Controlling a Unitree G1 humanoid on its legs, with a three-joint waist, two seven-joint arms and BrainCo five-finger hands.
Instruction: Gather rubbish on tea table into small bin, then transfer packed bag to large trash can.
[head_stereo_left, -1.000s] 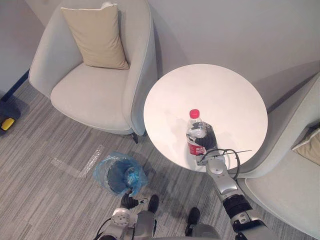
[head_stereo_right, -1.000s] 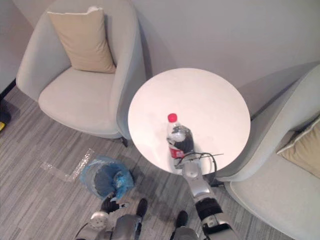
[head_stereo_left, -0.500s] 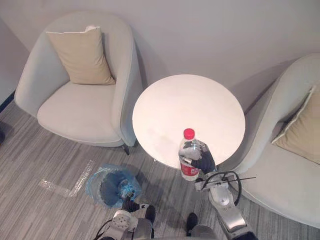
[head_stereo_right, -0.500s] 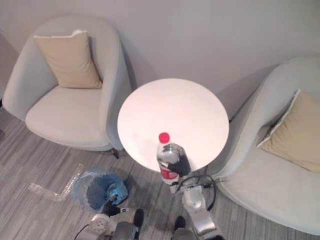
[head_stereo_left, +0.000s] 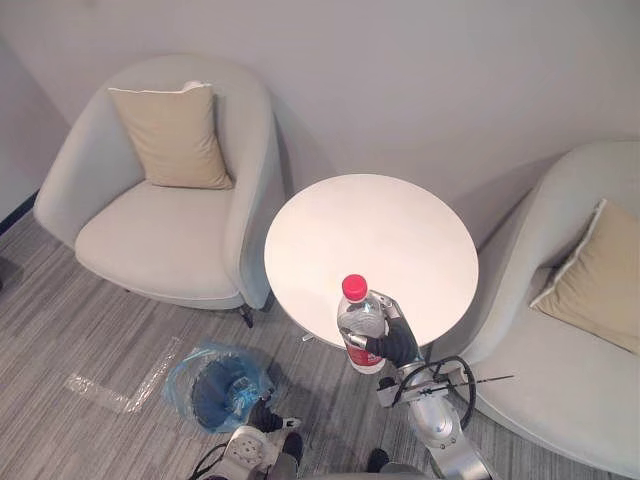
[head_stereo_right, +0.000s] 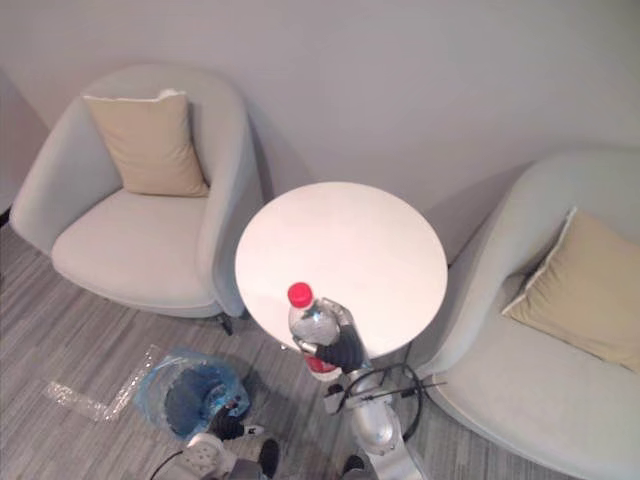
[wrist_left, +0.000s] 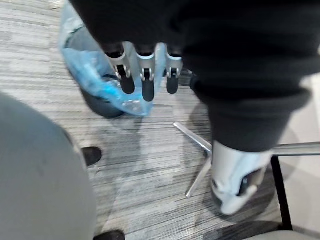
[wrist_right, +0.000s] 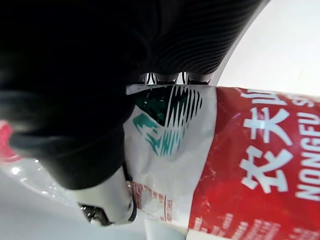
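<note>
A clear plastic bottle (head_stereo_left: 360, 325) with a red cap and a red label is held upright over the near edge of the round white tea table (head_stereo_left: 380, 240). My right hand (head_stereo_left: 395, 345) is shut on the bottle; in the right wrist view its thumb (wrist_right: 107, 200) presses against the red-and-white label (wrist_right: 240, 165). A small dark bin (head_stereo_left: 215, 380) lined with a blue bag stands on the floor to the lower left of the table. My left hand (wrist_left: 145, 70) hangs low beside that bin (wrist_left: 105, 75), fingers straight and holding nothing.
A grey armchair (head_stereo_left: 160, 215) with a beige cushion (head_stereo_left: 175, 135) stands left of the table. A second grey armchair (head_stereo_left: 560, 330) with a beige cushion stands on the right. A strip of clear tape (head_stereo_left: 120, 385) lies on the grey floor near the bin.
My right hand has lifted the bottle off the table top and drawn it toward the near edge. The camera has moved, so the whole scene has shifted.
</note>
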